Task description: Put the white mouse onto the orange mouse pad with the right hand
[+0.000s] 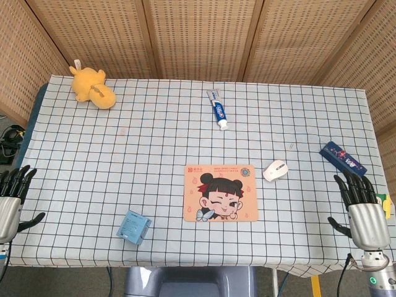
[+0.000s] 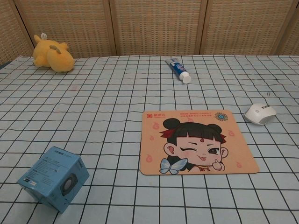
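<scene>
The white mouse (image 1: 275, 170) (image 2: 260, 113) lies on the checked tablecloth just right of the orange mouse pad (image 1: 219, 192) (image 2: 196, 141), which shows a cartoon girl's face. The two are apart by a small gap. My right hand (image 1: 361, 209) hovers at the table's front right corner, fingers spread, holding nothing, well to the right of the mouse. At the front left edge my left hand (image 1: 11, 198) is also open and empty. Neither hand appears in the chest view.
A yellow plush toy (image 1: 91, 88) (image 2: 52, 54) sits at the back left. A toothpaste tube (image 1: 218, 110) (image 2: 179, 70) lies at the back centre. A blue box (image 1: 133, 226) (image 2: 54, 178) stands front left of the pad, and a dark blue packet (image 1: 343, 158) lies near the right hand.
</scene>
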{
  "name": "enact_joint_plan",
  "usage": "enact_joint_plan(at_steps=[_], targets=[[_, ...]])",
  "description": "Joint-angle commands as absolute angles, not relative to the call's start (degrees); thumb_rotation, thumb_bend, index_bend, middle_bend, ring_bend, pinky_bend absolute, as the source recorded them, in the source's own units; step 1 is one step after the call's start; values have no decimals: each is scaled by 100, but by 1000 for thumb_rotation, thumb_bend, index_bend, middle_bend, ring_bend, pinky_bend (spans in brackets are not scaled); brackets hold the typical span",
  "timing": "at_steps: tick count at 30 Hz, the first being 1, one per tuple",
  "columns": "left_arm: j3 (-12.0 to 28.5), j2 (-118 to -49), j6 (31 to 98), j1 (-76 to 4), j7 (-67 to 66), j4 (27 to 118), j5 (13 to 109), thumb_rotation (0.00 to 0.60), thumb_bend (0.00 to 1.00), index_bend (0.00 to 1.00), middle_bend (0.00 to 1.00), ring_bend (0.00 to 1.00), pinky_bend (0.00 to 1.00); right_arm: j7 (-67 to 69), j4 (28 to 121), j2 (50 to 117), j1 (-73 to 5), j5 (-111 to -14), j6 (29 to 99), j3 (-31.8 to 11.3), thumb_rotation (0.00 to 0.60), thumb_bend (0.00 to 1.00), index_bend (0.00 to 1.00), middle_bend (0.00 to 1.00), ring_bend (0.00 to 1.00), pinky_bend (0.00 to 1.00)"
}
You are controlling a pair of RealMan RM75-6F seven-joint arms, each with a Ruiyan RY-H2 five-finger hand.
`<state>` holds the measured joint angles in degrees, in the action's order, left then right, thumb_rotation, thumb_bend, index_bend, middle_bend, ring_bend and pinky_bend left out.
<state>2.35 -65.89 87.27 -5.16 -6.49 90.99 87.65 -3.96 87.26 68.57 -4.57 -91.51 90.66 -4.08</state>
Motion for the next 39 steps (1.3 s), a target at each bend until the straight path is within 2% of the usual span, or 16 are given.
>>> enact_joint_plan(at_steps=[1, 13, 21, 27, 39], targets=[[232, -6586, 8728, -515, -648, 9100, 8771, 600, 0, 0, 0, 0, 0, -404, 8716, 6866, -461, -9164, 9063, -401, 600, 82, 22, 0, 0, 0], [253, -6565, 8756, -509, -593, 9112, 8767, 600, 0, 0, 0, 0, 0, -250, 8640, 6892, -554, -9228, 8944, -381, 600, 82, 31, 0, 0, 0], [289, -6595, 8739, -522, -595, 9063, 8709, 600, 0, 0, 0, 0, 0, 40, 8372, 6841, -938, -9282, 8559, -520, 600, 82, 133, 32, 0, 0], [317, -6628, 8714, -541, -622, 9029, 8662, 600, 0, 0, 0, 0, 0, 251, 8300, 6650, -1488, -9112, 7722, -673, 600, 84, 141, 48, 0, 0], [377, -6648, 8636, -583, -550, 8942, 8546, 600, 0, 0, 0, 0, 0, 235, 7613, 6896, -2633, -8786, 5962, -777, 600, 95, 269, 110, 0, 18]])
